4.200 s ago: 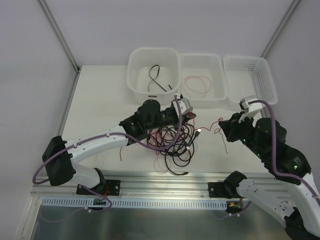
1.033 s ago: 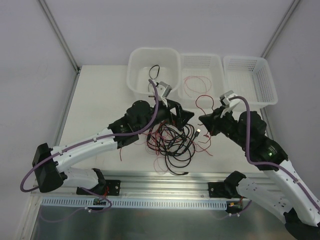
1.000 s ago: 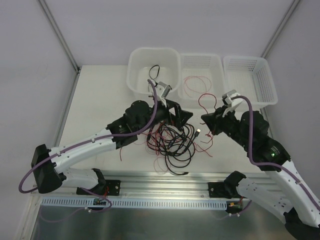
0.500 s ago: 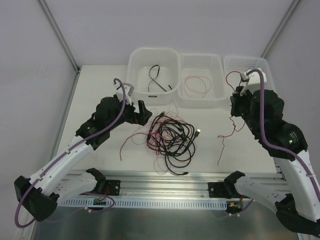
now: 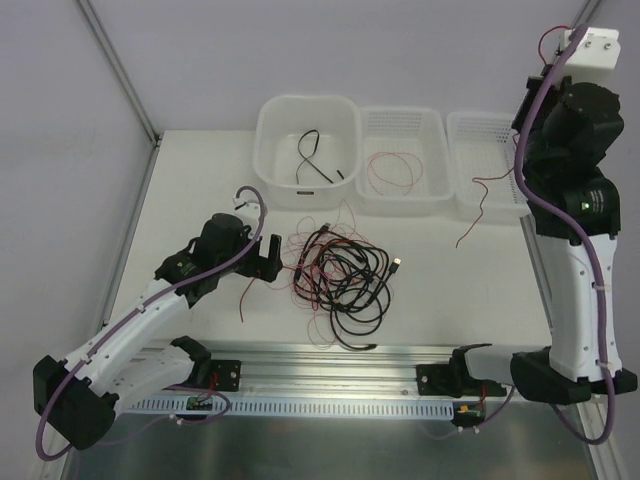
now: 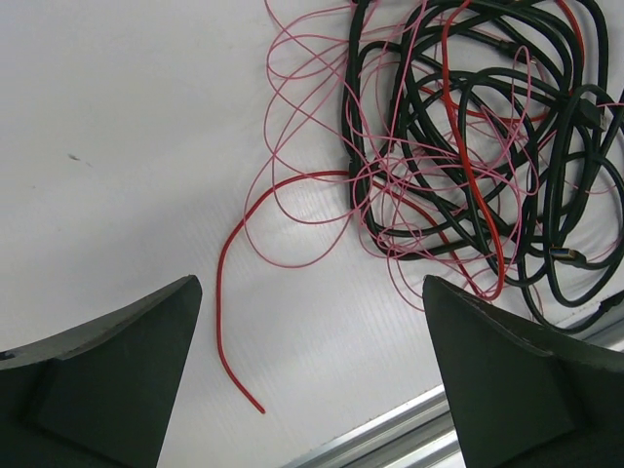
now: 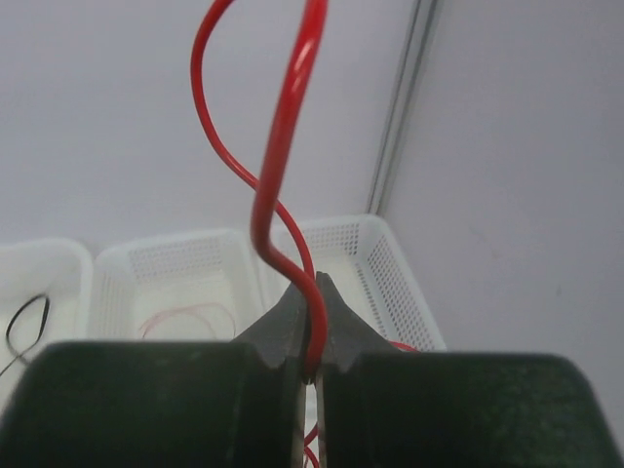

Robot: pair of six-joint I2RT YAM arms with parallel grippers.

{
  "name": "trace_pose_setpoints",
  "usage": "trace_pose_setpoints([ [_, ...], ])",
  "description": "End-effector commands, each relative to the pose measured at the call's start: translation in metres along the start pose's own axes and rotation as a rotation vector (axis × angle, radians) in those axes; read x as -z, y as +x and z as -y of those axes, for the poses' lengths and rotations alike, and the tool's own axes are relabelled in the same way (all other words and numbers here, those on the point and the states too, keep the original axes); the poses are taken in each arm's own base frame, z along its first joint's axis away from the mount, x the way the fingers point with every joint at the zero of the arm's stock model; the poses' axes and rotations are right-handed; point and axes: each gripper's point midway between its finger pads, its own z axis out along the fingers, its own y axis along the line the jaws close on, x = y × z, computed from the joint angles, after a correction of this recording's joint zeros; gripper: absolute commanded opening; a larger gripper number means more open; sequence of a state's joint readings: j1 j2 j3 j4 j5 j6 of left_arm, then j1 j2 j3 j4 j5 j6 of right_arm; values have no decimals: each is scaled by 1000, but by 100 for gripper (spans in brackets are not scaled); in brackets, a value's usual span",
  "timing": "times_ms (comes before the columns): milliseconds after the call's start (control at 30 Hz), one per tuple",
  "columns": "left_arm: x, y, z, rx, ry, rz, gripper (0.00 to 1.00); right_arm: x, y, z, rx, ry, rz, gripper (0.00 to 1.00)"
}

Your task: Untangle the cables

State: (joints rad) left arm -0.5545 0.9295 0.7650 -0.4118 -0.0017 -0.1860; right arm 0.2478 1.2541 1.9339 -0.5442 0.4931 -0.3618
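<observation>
The cables [image 5: 340, 280] lie in a tangle of black cords and thin red and pink wires at mid-table, also seen in the left wrist view [image 6: 468, 146]. My left gripper [image 5: 268, 258] is just left of the pile, low over the table. It is open [image 6: 312, 292] with nothing between its fingers, and a loose red wire end [image 6: 232, 312] lies below it. My right gripper [image 5: 524, 140] is raised high at the right, shut [image 7: 310, 322] on a red wire [image 7: 283, 127]. That wire hangs free [image 5: 465, 235] in front of the right basket.
Along the back stand three containers. A white tub [image 5: 270, 150] holds a black cable [image 5: 315, 160]. The middle basket [image 5: 400, 112] holds a thin red wire [image 5: 392, 172]. The right mesh basket [image 5: 500, 150] is under my raised arm. An aluminium rail [image 5: 330, 352] runs along the near edge.
My right arm has swung up and to the right, lifting the red wire off the table and away from the pile. My left arm has drawn back to the left, now open.
</observation>
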Motion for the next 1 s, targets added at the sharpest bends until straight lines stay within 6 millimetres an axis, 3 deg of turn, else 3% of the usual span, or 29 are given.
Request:
trace_pose_setpoints([
  [0,6,-5,-14,-26,-60,33,99,-18,-67,30,-65,119,236,1],
  [167,4,-1,-15,-23,-65,24,99,-80,-78,49,-89,194,300,1],
  [233,3,-1,-14,-21,-62,20,99,-93,-82,67,-111,230,327,1],
  [267,2,0,-15,-22,-65,17,99,-112,-70,66,-110,220,304,1],
  [333,-1,3,-16,-20,-67,2,99,-127,-68,80,-140,239,318,1],
  [367,-2,4,-16,-20,-69,-5,99,-144,-56,83,-136,228,300,1],
  [567,-8,7,-15,-27,-62,-32,99,-209,-21,85,-165,154,266,1],
  [600,-8,8,-15,-24,-62,-37,99,-226,-2,89,-171,156,234,1],
  [667,-10,11,-13,-30,-53,-50,99,-242,11,87,-194,110,220,1],
  [700,-11,11,-12,-31,-47,-52,99,-257,32,84,-198,103,182,1],
  [767,-13,13,-10,-33,-33,-64,99,-269,51,80,-208,85,142,1],
  [967,-18,14,-10,-39,-28,-84,99,-307,170,58,-233,15,-113,1],
])
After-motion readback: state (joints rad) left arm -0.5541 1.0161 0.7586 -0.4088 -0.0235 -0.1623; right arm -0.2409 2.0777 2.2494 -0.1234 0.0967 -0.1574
